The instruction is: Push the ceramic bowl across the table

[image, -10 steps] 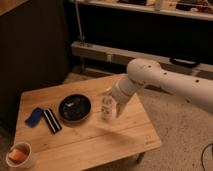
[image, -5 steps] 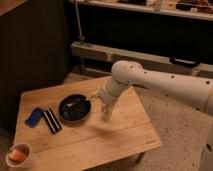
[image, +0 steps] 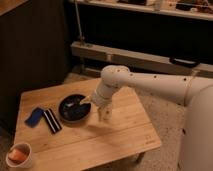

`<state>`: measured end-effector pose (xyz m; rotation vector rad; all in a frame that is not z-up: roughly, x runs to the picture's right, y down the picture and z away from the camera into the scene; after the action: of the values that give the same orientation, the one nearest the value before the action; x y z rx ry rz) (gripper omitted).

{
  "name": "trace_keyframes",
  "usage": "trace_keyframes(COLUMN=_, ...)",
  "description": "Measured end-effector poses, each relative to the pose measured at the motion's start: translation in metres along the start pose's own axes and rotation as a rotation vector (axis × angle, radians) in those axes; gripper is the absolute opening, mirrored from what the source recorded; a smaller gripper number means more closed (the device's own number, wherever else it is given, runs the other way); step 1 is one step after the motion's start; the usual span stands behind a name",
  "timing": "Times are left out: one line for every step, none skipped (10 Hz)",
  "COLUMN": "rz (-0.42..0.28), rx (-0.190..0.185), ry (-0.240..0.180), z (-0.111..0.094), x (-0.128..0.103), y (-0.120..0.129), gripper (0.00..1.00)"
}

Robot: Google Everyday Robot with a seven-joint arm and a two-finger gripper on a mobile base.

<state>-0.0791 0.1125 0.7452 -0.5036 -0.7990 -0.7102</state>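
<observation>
Beside the 3 o'clock rim of the wide, glossy black ceramic bowl (image: 74,108), the gripper (image: 103,114) points down at the low, light wooden plank table (image: 115,137). It is open and holds nothing. The white arm (image: 150,85) reaches in from 3 o'clock, bent at the wrist. A blue pad (image: 34,116) and a black striped block (image: 51,120) lie at the bowl's 9 o'clock, and a small white cup (image: 19,155) stands at 7 o'clock. Speckled floor (image: 165,115) surrounds the table.

Low light wooden plank table (image: 115,140) is set on speckled grey floor (image: 162,117) | dark wall panel (image: 35,50) is seen behind
</observation>
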Motion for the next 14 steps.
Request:
trace_keyframes(rz=0.007, rx=-0.009, ry=-0.002, z=0.008, x=0.004, y=0.000, gripper=0.80)
trace_keyframes(rz=0.015, rx=-0.015, ry=-0.001, z=0.012, x=0.007, y=-0.001, gripper=0.80)
trace_keyframes(rz=0.025, rx=-0.027, ry=0.000, z=0.019, x=0.011, y=-0.002, gripper=0.80)
trace_keyframes(rz=0.034, rx=-0.033, ry=0.004, z=0.022, x=0.014, y=-0.003, gripper=0.80)
trace_keyframes(rz=0.045, rx=-0.039, ry=0.010, z=0.024, x=0.018, y=-0.003, gripper=0.80)
trace_keyframes(rz=0.063, rx=-0.045, ry=0.019, z=0.027, x=0.024, y=-0.004, gripper=0.80)
trace_keyframes(rz=0.079, rx=-0.053, ry=0.024, z=0.032, x=0.030, y=-0.003, gripper=0.80)
trace_keyframes(rz=0.092, rx=-0.058, ry=0.026, z=0.037, x=0.036, y=-0.002, gripper=0.80)
trace_keyframes(rz=0.112, rx=-0.055, ry=0.031, z=0.042, x=0.045, y=-0.003, gripper=0.80)
trace_keyframes(rz=0.135, rx=-0.060, ry=0.036, z=0.045, x=0.056, y=0.002, gripper=0.80)
trace_keyframes(rz=0.157, rx=-0.060, ry=0.041, z=0.046, x=0.066, y=0.006, gripper=0.80)
trace_keyframes(rz=0.171, rx=-0.062, ry=0.047, z=0.048, x=0.073, y=0.009, gripper=0.80)
trace_keyframes(rz=0.180, rx=-0.065, ry=0.056, z=0.049, x=0.079, y=0.010, gripper=0.80)
trace_keyframes(rz=0.183, rx=-0.067, ry=0.064, z=0.050, x=0.081, y=0.008, gripper=0.80)
